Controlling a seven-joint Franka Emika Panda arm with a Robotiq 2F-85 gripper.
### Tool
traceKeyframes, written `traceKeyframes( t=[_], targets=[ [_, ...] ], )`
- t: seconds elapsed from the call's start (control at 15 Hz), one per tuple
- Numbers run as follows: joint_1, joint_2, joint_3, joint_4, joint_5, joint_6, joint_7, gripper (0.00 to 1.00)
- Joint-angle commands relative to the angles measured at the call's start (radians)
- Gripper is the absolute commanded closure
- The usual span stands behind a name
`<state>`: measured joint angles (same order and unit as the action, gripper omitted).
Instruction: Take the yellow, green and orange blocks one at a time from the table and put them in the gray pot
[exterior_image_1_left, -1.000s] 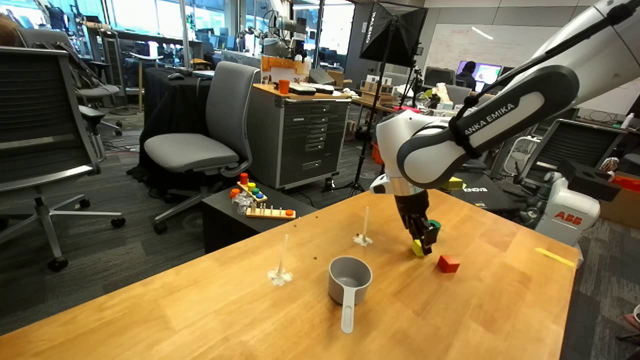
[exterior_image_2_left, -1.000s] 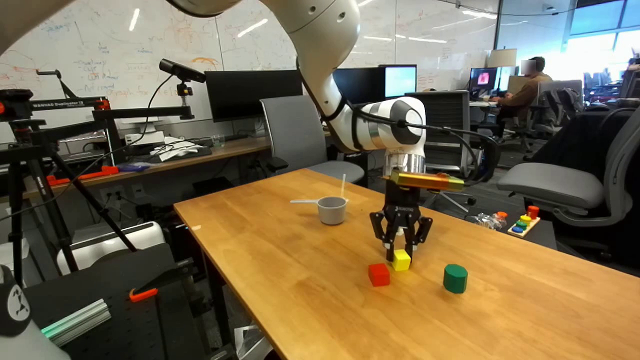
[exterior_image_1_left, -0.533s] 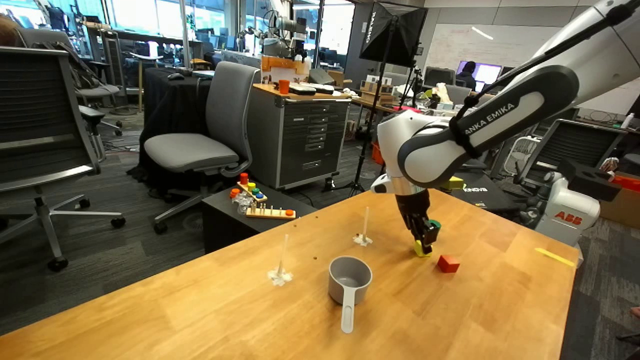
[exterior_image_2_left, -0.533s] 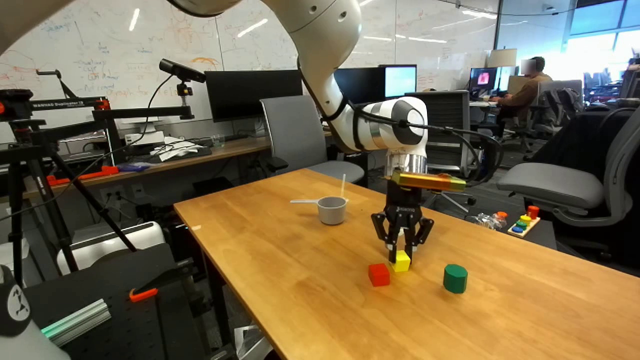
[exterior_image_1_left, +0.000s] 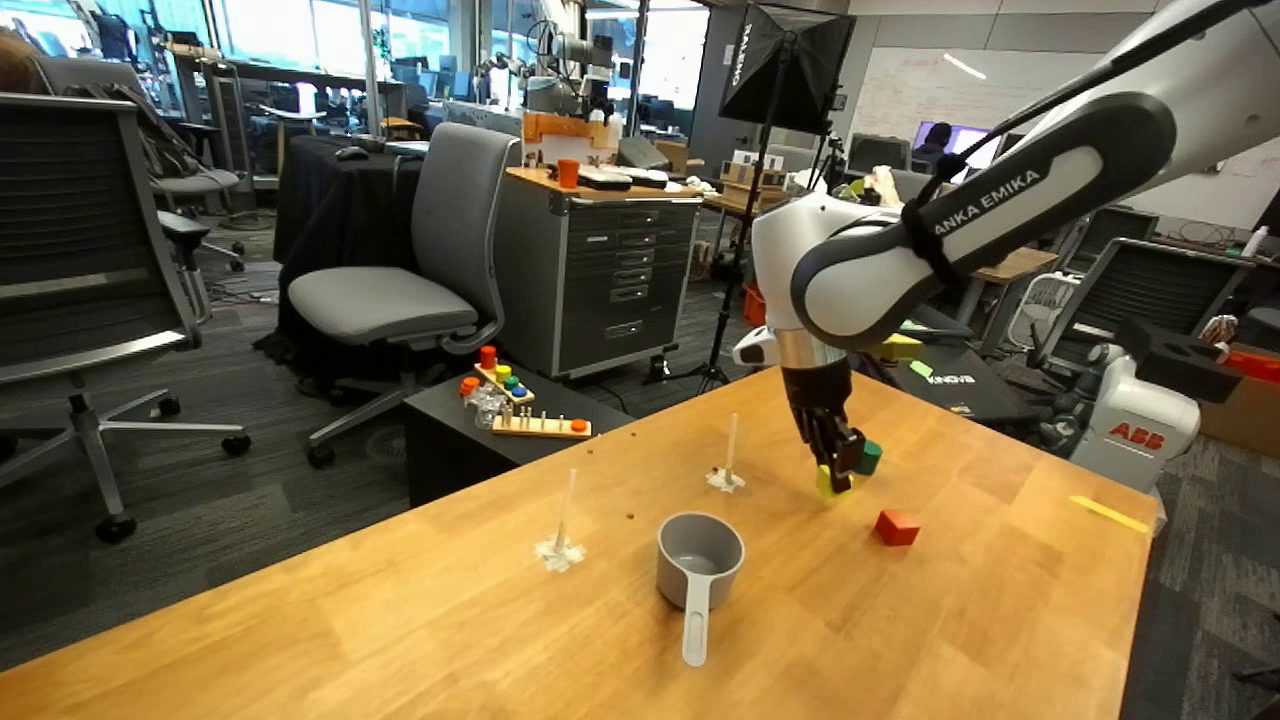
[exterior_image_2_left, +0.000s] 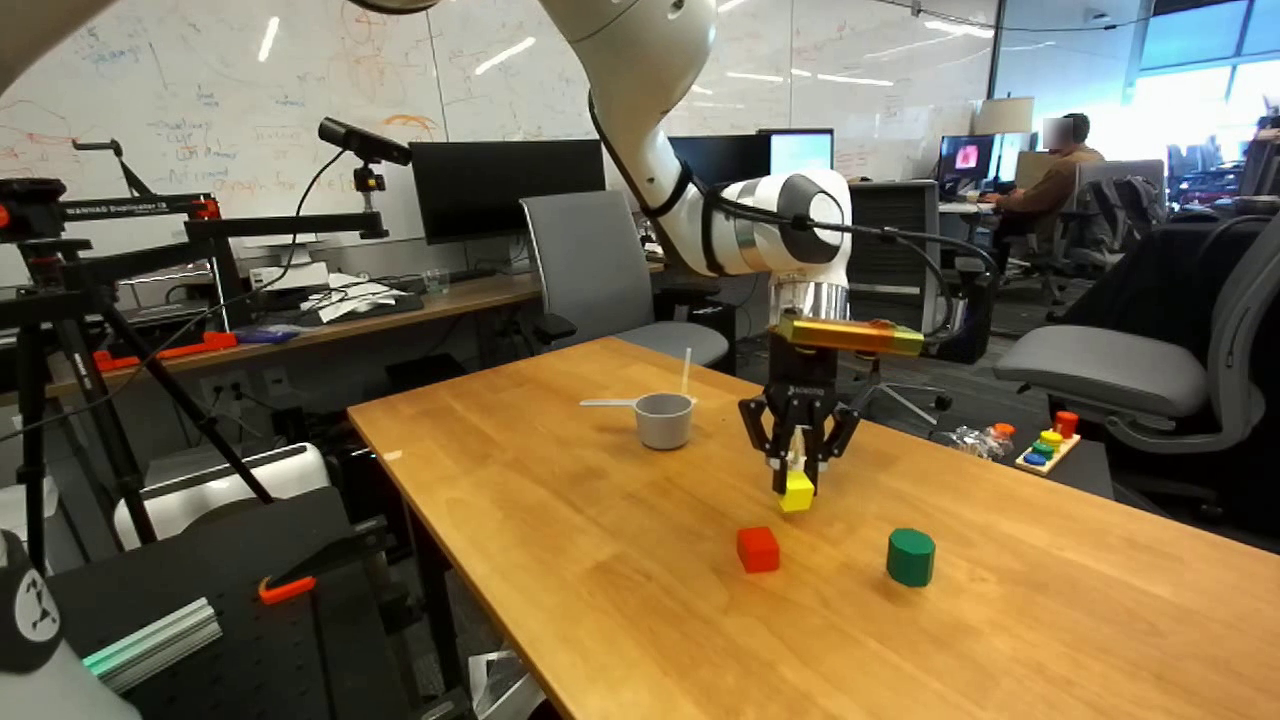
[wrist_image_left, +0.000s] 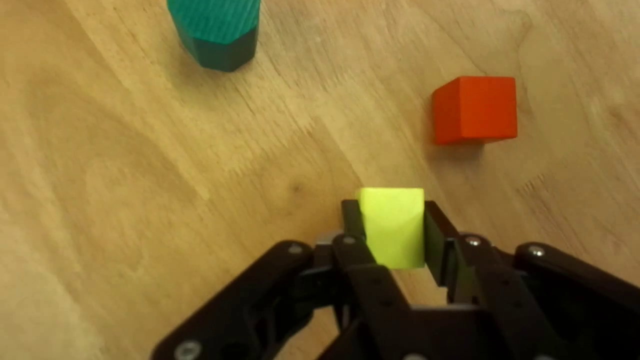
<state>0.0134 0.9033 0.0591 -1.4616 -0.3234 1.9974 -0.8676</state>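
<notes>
My gripper (exterior_image_2_left: 796, 474) is shut on the yellow block (exterior_image_2_left: 796, 494) and holds it a little above the table. In the wrist view the yellow block (wrist_image_left: 392, 230) sits between both fingertips (wrist_image_left: 391, 222). In an exterior view the fingers partly cover it (exterior_image_1_left: 825, 482). The red-orange block (wrist_image_left: 482, 109) and the green many-sided block (wrist_image_left: 217, 35) lie on the table near the gripper; both also show in both exterior views, red-orange (exterior_image_1_left: 897, 528) (exterior_image_2_left: 758, 550) and green (exterior_image_1_left: 871, 458) (exterior_image_2_left: 911, 557). The gray pot (exterior_image_1_left: 700, 550) (exterior_image_2_left: 664, 424) stands upright on the table, away from the blocks.
Two thin upright sticks (exterior_image_1_left: 732, 445) (exterior_image_1_left: 566, 510) are taped to the wooden table (exterior_image_1_left: 400, 600) near the pot. A black side stand (exterior_image_1_left: 450, 430) with colourful toys is beyond the table edge. A yellow tape strip (exterior_image_1_left: 1110, 514) lies at the far table side.
The gripper has closed on the yellow block and risen with it off the table. The red-orange block, the green block and the pot have not moved.
</notes>
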Motion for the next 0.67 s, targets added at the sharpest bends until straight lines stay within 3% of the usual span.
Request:
traceKeyframes(
  t=[0.0, 0.6],
  targets=[
    [0.004, -0.071, 0.032, -0.032, 0.024, -0.018, -0.006, 0.92],
    [0.071, -0.176, 0.092, -0.133, 0.022, 0.015, 0.003, 0.92]
  ],
)
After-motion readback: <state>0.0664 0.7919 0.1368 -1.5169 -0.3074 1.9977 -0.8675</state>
